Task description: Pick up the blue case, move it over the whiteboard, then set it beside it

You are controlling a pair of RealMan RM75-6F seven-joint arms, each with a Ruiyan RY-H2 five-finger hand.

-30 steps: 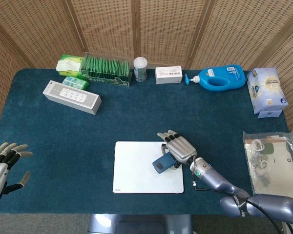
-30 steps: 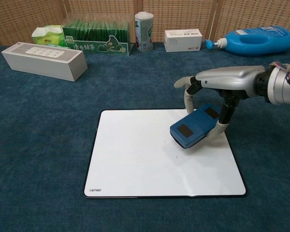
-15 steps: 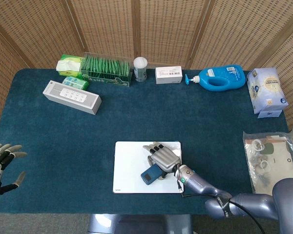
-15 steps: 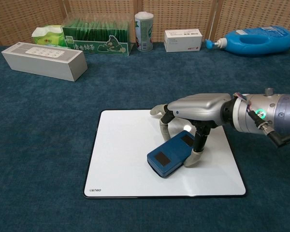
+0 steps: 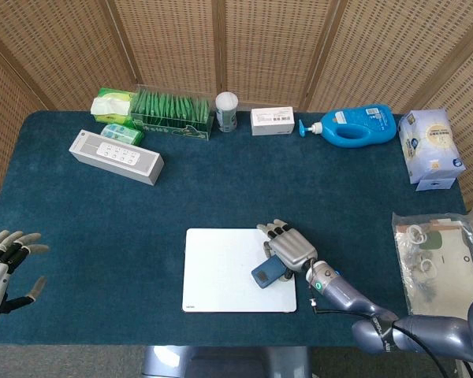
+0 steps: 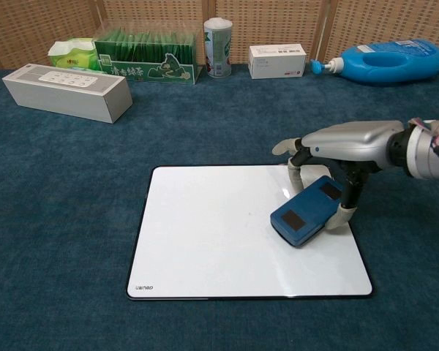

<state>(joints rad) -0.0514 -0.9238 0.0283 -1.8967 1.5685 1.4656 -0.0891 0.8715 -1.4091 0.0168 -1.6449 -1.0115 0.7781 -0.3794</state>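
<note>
Closest to me, the right hand (image 6: pixel 335 150) grips the blue case (image 6: pixel 308 210) from above, and in the last half second it has swung that case back from the middle of the whiteboard (image 6: pixel 205 234) toward the board's right edge, where it now sits low over the white surface, tilted, though I cannot tell whether it touches. That looks like the pass over the board is still going on, so I would judge a sweep back toward the middle of the board comes next. The left hand (image 5: pixel 1 264) hangs spread and empty at the table's near left corner, and at the far edge the long white box (image 6: pixel 66 91) stands untouched.
</note>
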